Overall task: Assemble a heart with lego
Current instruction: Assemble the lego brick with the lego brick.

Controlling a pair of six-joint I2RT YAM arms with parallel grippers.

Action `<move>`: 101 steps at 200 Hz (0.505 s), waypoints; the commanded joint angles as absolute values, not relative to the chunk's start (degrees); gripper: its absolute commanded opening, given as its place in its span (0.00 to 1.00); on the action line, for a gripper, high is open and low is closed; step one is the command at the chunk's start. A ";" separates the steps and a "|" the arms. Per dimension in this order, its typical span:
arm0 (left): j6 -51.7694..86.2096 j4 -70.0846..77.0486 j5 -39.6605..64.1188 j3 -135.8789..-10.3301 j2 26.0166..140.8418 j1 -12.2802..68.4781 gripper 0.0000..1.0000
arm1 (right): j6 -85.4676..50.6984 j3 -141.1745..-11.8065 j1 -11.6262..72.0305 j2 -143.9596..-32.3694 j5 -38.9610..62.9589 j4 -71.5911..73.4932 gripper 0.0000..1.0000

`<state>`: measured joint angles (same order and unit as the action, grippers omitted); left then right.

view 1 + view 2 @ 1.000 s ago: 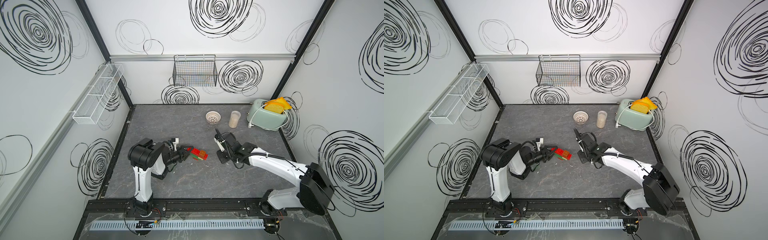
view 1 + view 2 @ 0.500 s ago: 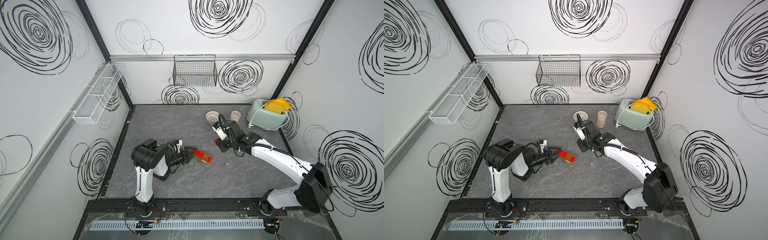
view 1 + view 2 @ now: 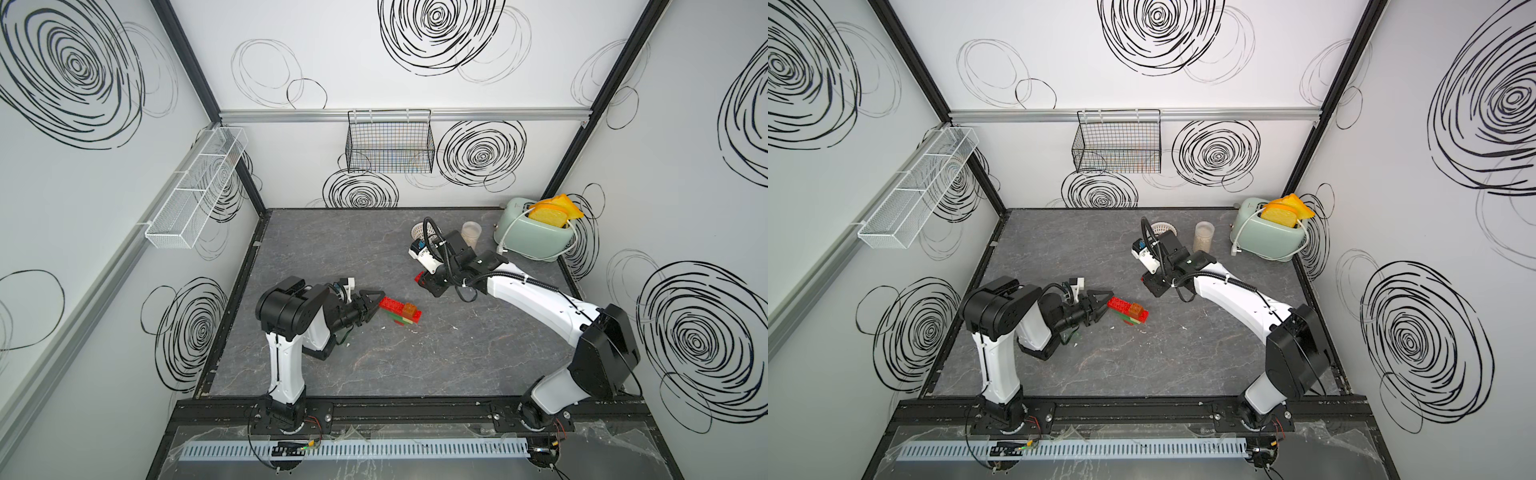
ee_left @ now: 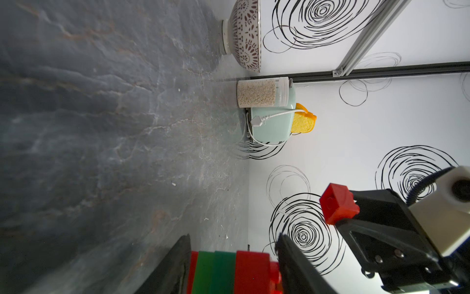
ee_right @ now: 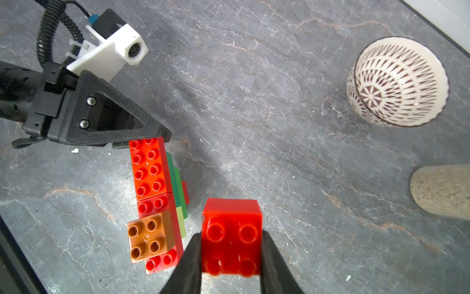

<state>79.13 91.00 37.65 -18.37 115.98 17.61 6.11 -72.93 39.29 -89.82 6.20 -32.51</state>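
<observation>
Mid-counter (image 3: 415,365), my left hand (image 3: 376,304) straddles one end of the heart (image 3: 399,309); I cannot tell if it clamps. The heart is part-built: glossy studded plastic in stepped red, green and lime layers, topped by an orange-brown square (image 5: 150,236). Beyond, towards the back edge, my right hand (image 5: 230,235) pinches a red square brick (image 5: 232,219), not yet added.

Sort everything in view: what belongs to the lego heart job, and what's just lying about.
Job:
- part-built heart
- red square brick, held by the right gripper
- left gripper, jaws astride the heart's end

Lying about:
- patterned bowl
- jar of grains
- toaster with toast
- wire basket
- white mesh shelf
</observation>
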 commanded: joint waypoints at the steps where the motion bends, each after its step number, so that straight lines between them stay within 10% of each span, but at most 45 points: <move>1: 79.29 103.98 38.74 -18.61 114.78 17.26 0.58 | 8.53 -74.58 39.64 -90.99 8.44 -35.06 0.27; 101: 80.07 103.99 37.74 -19.07 114.08 19.86 0.46 | 12.32 -77.07 41.21 -93.05 11.50 -37.15 0.27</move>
